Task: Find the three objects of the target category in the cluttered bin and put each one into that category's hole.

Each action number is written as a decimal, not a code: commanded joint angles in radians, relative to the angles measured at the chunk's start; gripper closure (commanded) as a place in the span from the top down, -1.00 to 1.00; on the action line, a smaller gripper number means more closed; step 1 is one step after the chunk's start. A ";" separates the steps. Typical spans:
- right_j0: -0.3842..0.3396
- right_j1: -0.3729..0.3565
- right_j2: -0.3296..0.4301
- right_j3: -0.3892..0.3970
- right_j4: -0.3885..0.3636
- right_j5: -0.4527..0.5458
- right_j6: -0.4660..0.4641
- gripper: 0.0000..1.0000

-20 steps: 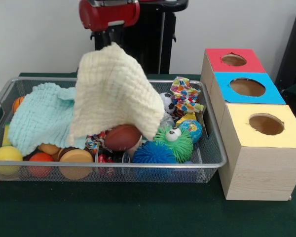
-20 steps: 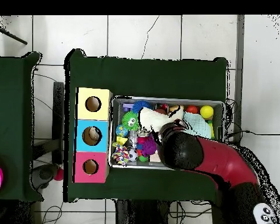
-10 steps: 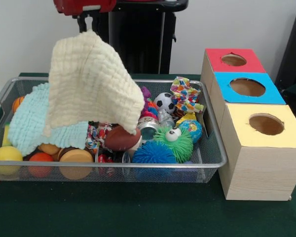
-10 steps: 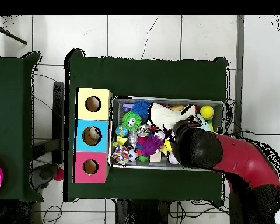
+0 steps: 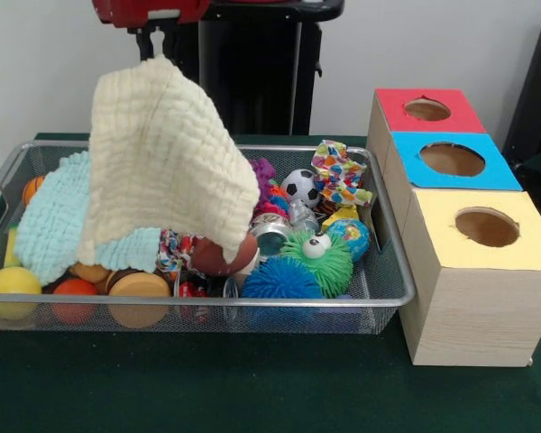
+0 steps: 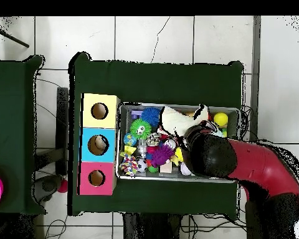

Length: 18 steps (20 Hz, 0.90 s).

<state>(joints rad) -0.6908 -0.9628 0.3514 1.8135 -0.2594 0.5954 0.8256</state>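
The front camera sits low and close across the counter (image 5: 252,397), facing the robot; the overhead camera looks straight down from high. Both show the bin (image 5: 392,271) (image 6: 239,112).

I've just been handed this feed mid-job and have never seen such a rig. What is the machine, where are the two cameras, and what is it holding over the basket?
The machine is a single red and black robot arm. One camera faces it across the green table; the other looks straight down, with the robot's base at the bottom. On the table stand the bin, a wire basket full of balls and toys, and a wooden box with red, blue and yellow panels, each with a round hole. The gripper is pinching the top of a cream cloth, which hangs over the basket's left half in the front view, partly covering a pale blue cloth.
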 commanded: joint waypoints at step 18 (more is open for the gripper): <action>-0.088 0.099 0.049 -0.054 -0.136 0.250 -0.142 -1.00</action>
<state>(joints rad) -0.7277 -0.8983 0.3515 1.8129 -0.3351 0.6915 0.8256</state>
